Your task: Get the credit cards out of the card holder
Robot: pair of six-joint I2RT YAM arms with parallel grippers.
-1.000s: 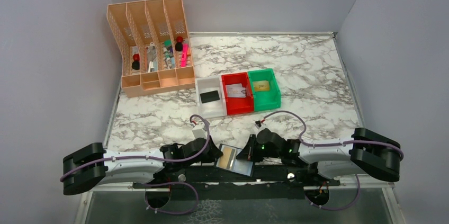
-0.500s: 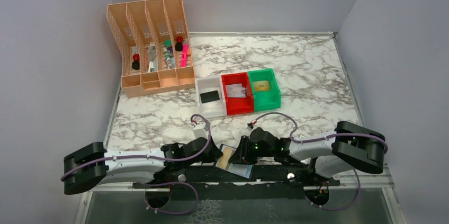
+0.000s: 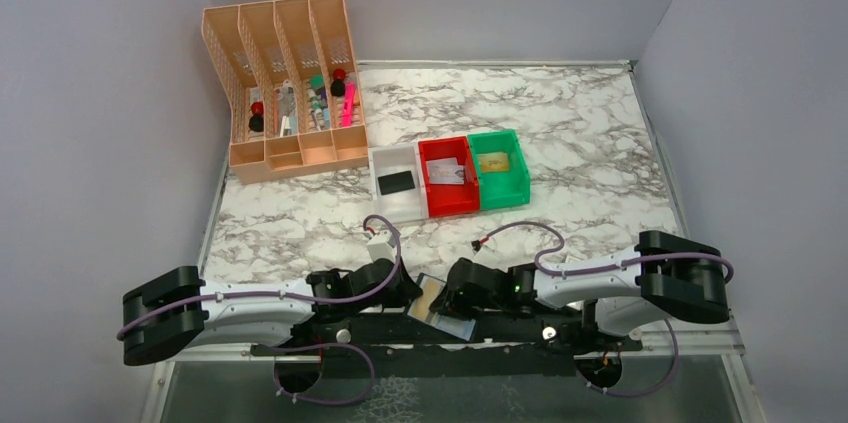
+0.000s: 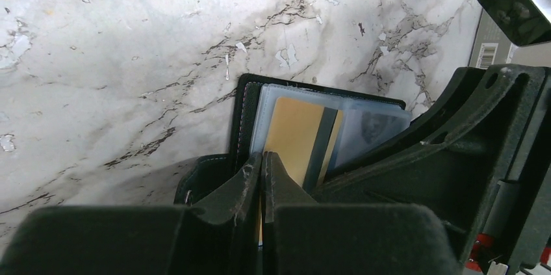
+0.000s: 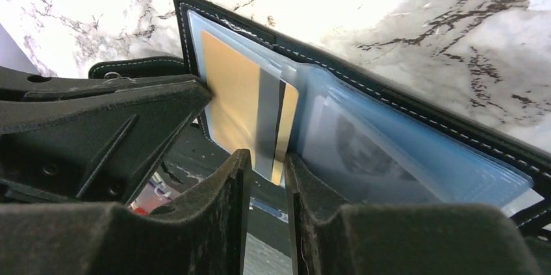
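Observation:
The card holder (image 3: 441, 304) lies open at the table's near edge between my two grippers, black-edged with blue see-through pockets (image 5: 416, 151). A yellowish-gold credit card (image 5: 234, 103) with a dark stripe sticks partly out of one pocket (image 4: 292, 135). Another card with a grey print (image 5: 360, 151) stays inside its pocket. My left gripper (image 4: 262, 158) is shut on the card holder's left edge (image 3: 405, 293). My right gripper (image 5: 268, 158) is open, its fingertips either side of the gold card's lower corner without pinching it (image 3: 452, 298).
Behind stand three bins in a row: a white bin (image 3: 392, 154) with a black card (image 3: 396, 182), a red bin (image 3: 450, 206) with a white card (image 3: 447, 172), a green bin (image 3: 506, 196) with a gold card (image 3: 499, 162). A peach desk organizer (image 3: 285, 83) stands back left.
My right gripper has gone from shut to open and moved left up to the card holder's gold card. The left gripper has kept its hold in place.

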